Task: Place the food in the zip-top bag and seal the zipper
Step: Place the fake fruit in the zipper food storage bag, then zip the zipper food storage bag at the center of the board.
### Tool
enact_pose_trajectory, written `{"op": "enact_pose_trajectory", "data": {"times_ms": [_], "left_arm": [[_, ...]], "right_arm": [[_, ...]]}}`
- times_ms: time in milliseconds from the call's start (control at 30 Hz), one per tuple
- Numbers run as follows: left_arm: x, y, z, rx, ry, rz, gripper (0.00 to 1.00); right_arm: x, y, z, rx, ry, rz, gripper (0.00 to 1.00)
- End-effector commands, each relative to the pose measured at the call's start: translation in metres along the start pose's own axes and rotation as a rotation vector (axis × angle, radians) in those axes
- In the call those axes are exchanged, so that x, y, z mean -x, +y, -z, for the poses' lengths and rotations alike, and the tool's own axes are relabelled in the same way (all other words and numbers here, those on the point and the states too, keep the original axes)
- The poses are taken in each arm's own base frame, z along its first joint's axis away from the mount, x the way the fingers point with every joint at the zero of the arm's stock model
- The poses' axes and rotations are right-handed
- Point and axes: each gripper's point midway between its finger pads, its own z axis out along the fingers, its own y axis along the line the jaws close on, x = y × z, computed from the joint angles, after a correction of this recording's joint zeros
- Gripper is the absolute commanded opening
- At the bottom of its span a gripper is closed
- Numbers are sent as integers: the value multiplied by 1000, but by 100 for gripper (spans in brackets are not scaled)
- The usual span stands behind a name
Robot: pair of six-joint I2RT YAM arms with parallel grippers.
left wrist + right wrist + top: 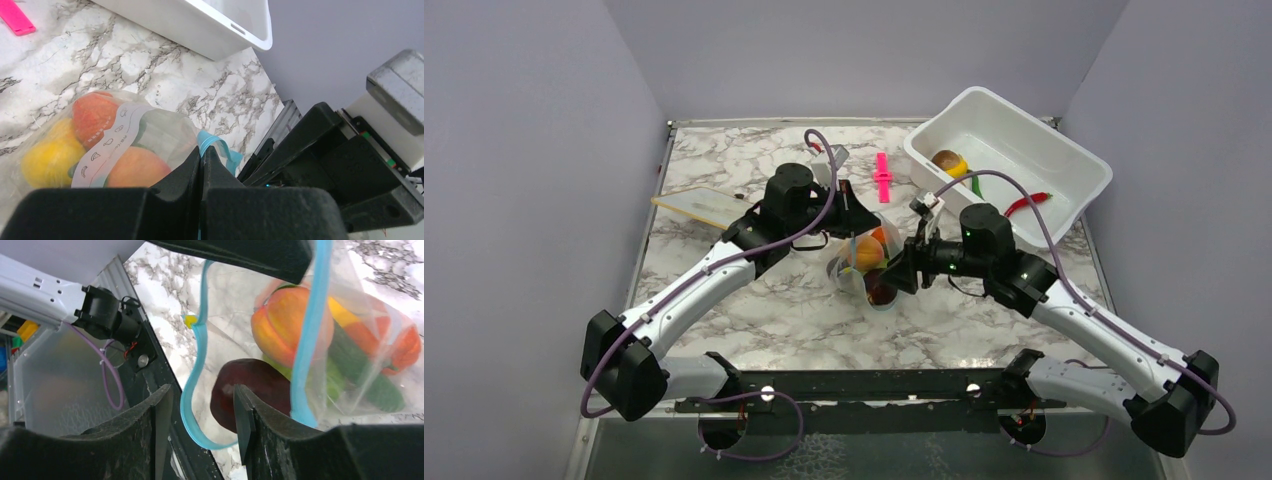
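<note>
Behind left pincer (201, 156), zipper (224, 152) partly hidden

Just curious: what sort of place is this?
Likely a robot test booth, not a kitchen: plain grey walls enclose a marble-patterned table, and two robot arms handle toy food in a bag.
</note>
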Motion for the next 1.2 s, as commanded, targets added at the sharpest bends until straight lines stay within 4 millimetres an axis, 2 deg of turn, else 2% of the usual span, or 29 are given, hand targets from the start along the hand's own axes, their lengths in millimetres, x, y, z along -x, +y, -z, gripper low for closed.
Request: {"op": "enact_pose_trajectory", "data": {"times_ms": [0, 67, 200, 433, 600, 700, 800, 867, 967, 1067, 1167], "left_arm": [[32, -21, 2, -47, -103, -11, 0], [33, -20, 1, -45, -107, -7, 0], [34, -21, -1, -48, -106, -2, 0], [35, -21, -2, -45, -108, 3, 0], [35, -21, -2, -48, -109, 8, 0], [34, -21, -2, -53, -108, 8, 0], [36, -22, 0, -55, -117, -21, 14], [38, -21, 3, -48, -125, -71, 28], [44, -23, 14, -34, -144, -199, 41], [52, -23, 30, 0, -171, -357, 46], [54, -21, 47, 22, -201, -534, 47]], "right_arm": [[5, 14, -13, 51, -29, 15, 49], [6, 15, -18, 30, -35, 25, 50], [5, 6, -29, -48, -44, 43, 50], [-18, -4, -50, -74, 28, 53, 47], [-20, -5, -56, -86, 36, 56, 38], [-14, 1, -55, -62, 21, 64, 23], [-8, 5, -52, -55, -4, 59, 2], [-4, 8, -49, -49, -20, 52, 1], [1, 10, -43, -50, -48, 38, 1], [8, 13, -36, -56, -80, 38, 1], [11, 12, -31, -68, -91, 42, 1]]}}
